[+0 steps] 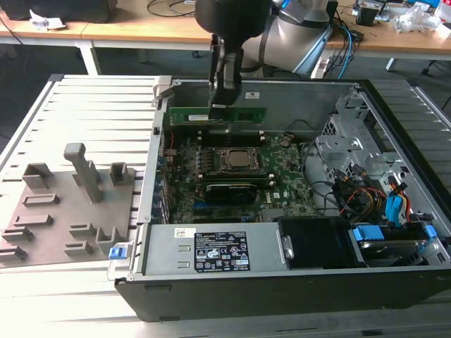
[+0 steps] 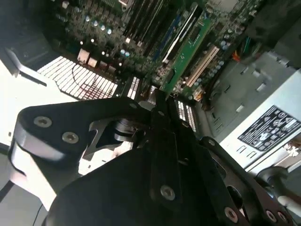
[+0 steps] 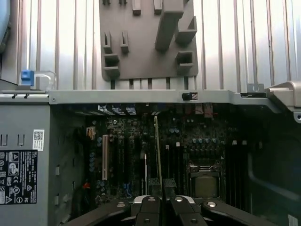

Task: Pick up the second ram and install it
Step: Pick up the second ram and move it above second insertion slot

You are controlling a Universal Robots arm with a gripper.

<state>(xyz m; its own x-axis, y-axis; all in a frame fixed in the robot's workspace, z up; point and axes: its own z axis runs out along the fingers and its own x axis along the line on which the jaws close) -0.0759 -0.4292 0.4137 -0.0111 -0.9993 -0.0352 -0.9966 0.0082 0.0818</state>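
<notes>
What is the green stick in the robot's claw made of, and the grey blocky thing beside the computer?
The second ram, held in the gripper, looks like circuit board: thin, flat and green like the motherboard below. The grey fixture looks like matte plastic, one even grey without shine, though painted metal is possible.

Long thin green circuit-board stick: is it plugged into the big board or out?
Out. The jaws hold the long thin green circuit-board stick on edge above the large green motherboard.
</notes>
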